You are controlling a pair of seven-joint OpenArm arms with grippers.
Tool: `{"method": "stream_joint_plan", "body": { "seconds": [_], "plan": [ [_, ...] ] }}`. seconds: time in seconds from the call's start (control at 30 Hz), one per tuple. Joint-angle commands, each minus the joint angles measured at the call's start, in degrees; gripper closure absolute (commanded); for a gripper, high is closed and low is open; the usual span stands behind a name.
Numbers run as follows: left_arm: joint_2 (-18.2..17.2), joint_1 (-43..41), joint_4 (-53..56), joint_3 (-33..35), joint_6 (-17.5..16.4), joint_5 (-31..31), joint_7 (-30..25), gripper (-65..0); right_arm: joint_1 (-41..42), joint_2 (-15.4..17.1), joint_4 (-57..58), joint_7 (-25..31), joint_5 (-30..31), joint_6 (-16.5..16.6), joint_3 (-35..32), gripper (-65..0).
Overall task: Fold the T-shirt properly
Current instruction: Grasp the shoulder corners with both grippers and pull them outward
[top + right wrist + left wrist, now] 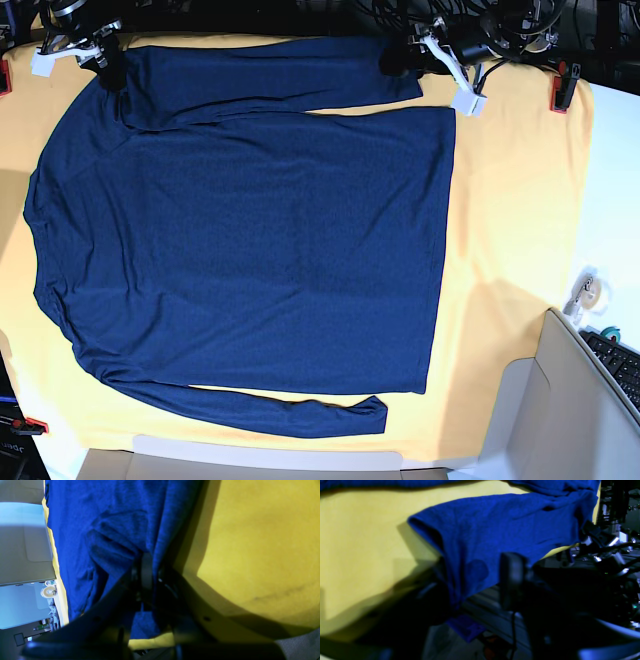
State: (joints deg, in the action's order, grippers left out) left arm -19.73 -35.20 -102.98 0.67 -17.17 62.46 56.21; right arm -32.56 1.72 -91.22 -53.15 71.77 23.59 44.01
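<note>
We see the T-shirt (pixel 250 250) spread flat on the yellow cloth (pixel 510 230). Our right gripper (pixel 108 68) pinches its far-left shoulder; our left gripper (pixel 397 60) stands parted at the far sleeve's cuff — likely to fold that sleeve inward.

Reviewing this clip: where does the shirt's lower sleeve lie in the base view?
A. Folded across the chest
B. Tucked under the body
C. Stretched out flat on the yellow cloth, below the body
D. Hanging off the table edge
C: the lower sleeve of the T-shirt lies extended on the yellow cloth, alongside the body's bottom edge.
</note>
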Motion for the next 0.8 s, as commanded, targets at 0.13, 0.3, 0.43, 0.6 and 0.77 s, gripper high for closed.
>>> {"method": "stream_joint_plan", "body": {
  "seconds": [0.13, 0.3, 0.43, 0.6, 0.77],
  "plan": [
    [-0.4, 0.9, -0.3, 0.3, 0.3, -0.9, 2.0, 0.0, -0.6, 0.4, -0.5, -0.6, -0.9, -0.3, 0.2, -0.6],
    [-0.6, 1.2, -1.2, 1.4, 0.1, -0.3, 2.0, 0.0, -0.7, 0.6, -0.6, -0.6, -1.0, -0.3, 0.2, 0.0],
    [-0.6, 1.1, -5.9, 1.0, -6.8, -0.3, 2.0, 0.0, -0.8, 0.6, -0.8, -0.6, -1.0, -0.3, 0.2, 0.0],
    [-0.7, 1.4, -10.9, 0.8, -11.0, -0.3, 4.4, 0.0, -0.5, 0.6, -3.6, -2.6, -1.0, -0.3, 0.7, 0.0],
    [-0.6, 4.8, -14.2, 0.8, -11.4, 0.7, 4.8, 0.0, 0.9, 0.6, -10.6, -3.0, -1.0, -0.3, 0.7, 0.0]
  ]
}}
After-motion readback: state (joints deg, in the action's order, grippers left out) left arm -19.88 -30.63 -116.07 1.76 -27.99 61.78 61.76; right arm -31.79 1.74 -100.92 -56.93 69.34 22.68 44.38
